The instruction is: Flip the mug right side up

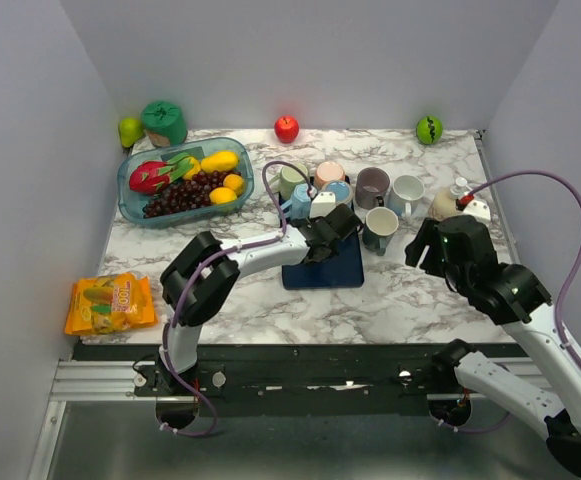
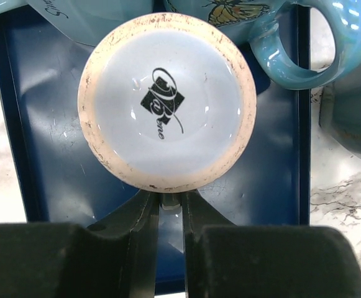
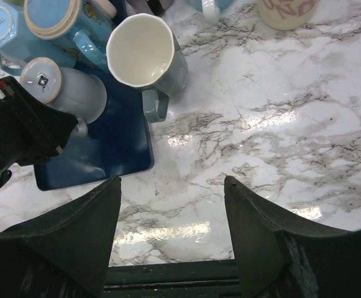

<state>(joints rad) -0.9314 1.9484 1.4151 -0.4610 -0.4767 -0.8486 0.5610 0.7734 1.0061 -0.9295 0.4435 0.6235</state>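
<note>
My left claw [image 2: 169, 210] was pinched almost shut on the handle of the pale mug [image 2: 166, 102], whose base faced me over the blue tray [image 2: 43, 155]. My right claw [image 3: 171, 184] hung wide open and empty, off to the right.

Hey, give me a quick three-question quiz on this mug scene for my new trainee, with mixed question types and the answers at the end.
1. True or false: the right claw is shut.
2. To the left wrist camera, the pale mug shows its: A open mouth; B base; C inside bottom.
3. Fill in: the left claw grips that mug over a dark ____ mat.
Key: 1 false, its fingers stand wide apart. 2 B. 3 blue.
</note>
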